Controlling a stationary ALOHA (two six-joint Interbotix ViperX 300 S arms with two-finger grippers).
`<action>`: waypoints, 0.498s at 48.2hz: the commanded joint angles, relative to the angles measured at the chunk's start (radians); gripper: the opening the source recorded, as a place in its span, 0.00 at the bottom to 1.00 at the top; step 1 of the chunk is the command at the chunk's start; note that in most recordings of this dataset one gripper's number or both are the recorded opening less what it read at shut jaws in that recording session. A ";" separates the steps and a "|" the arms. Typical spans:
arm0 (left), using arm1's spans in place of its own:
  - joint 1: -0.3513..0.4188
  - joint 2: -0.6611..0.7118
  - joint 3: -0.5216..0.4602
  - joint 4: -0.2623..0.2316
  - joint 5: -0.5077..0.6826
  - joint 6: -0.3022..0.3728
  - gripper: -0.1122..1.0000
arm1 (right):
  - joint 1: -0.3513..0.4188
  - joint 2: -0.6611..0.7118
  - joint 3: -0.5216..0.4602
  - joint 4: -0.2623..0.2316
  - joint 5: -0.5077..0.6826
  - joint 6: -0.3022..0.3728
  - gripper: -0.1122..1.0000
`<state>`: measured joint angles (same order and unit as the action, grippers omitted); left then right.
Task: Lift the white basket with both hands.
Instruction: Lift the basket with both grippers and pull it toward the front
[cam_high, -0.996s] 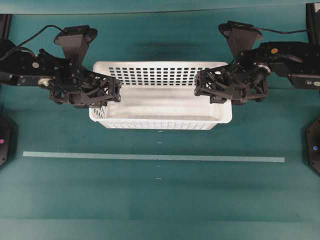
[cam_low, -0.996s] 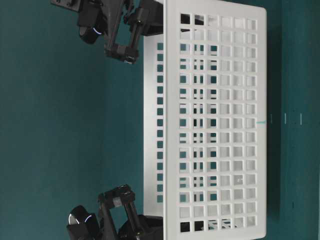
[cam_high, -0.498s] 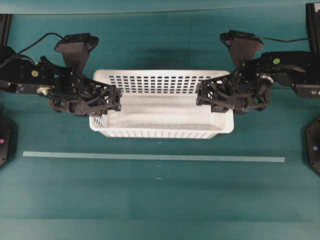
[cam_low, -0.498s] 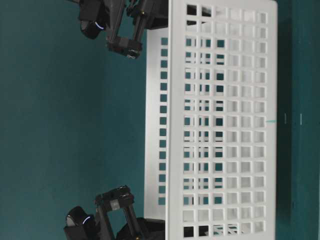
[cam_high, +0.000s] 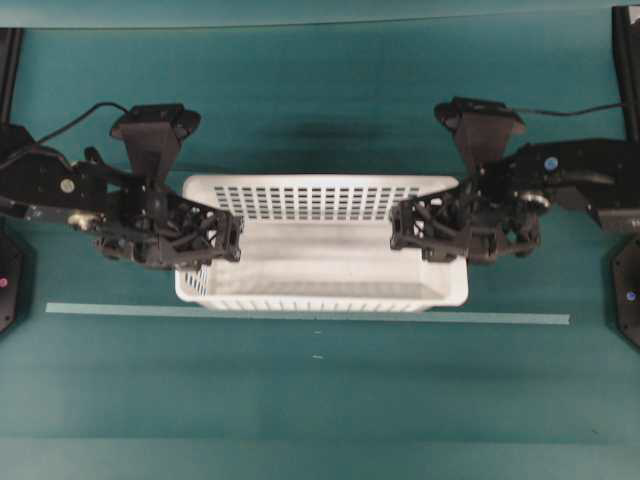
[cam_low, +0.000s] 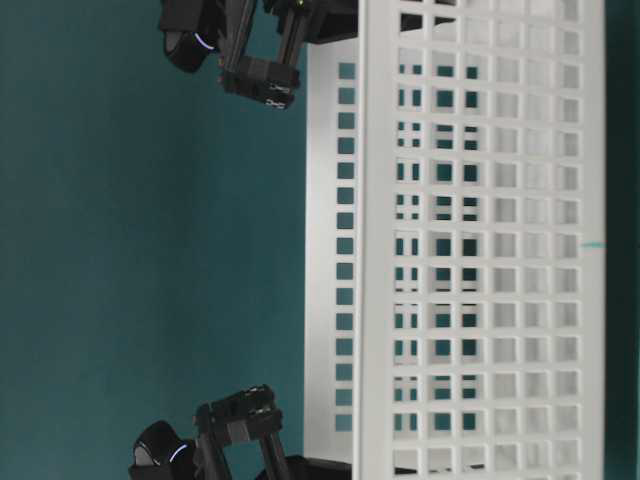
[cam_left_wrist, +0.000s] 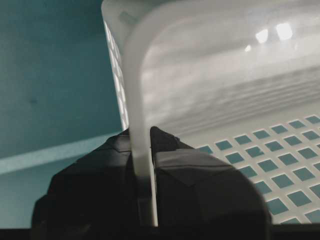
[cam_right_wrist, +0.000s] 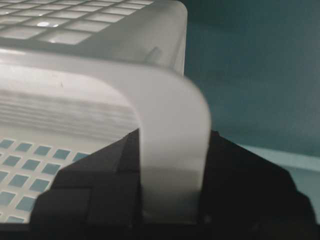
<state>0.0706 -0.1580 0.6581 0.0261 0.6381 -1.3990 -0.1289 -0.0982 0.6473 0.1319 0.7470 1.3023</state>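
The white basket (cam_high: 320, 262) hangs level between my two grippers, its front wall over the pale tape line. Its dark shadow lies apart on the table behind it. My left gripper (cam_high: 218, 240) is shut on the rim of the basket's left end wall; in the left wrist view the rim (cam_left_wrist: 134, 75) runs down between the black fingers (cam_left_wrist: 170, 150) of that gripper (cam_left_wrist: 141, 137). My right gripper (cam_high: 412, 225) is shut on the right end rim, and the right wrist view shows the rolled rim (cam_right_wrist: 167, 95) pinched in this gripper (cam_right_wrist: 172, 142). The perforated wall fills the right part of the table-level view (cam_low: 480, 250).
A pale tape line (cam_high: 120, 309) crosses the green table just under the basket's front wall. Black arm bases stand at the left edge (cam_high: 8, 275) and right edge (cam_high: 628, 295). Black posts stand at the back corners.
The basket has moved toward the front, from well behind the tape line to over it, and looms larger in the table-level view. Both grippers moved with it, still shut on its ends.
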 joint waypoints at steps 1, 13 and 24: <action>-0.028 -0.026 -0.011 0.003 -0.006 0.000 0.10 | 0.052 0.006 -0.005 -0.006 -0.008 0.003 0.25; -0.092 -0.028 -0.005 0.003 -0.006 -0.044 0.10 | 0.126 0.009 -0.005 -0.011 -0.023 0.077 0.25; -0.133 -0.021 0.000 0.003 -0.006 -0.086 0.10 | 0.173 0.012 -0.003 -0.017 -0.029 0.120 0.25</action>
<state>-0.0414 -0.1611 0.6688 0.0230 0.6381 -1.4864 0.0092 -0.0890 0.6504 0.1243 0.7256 1.4343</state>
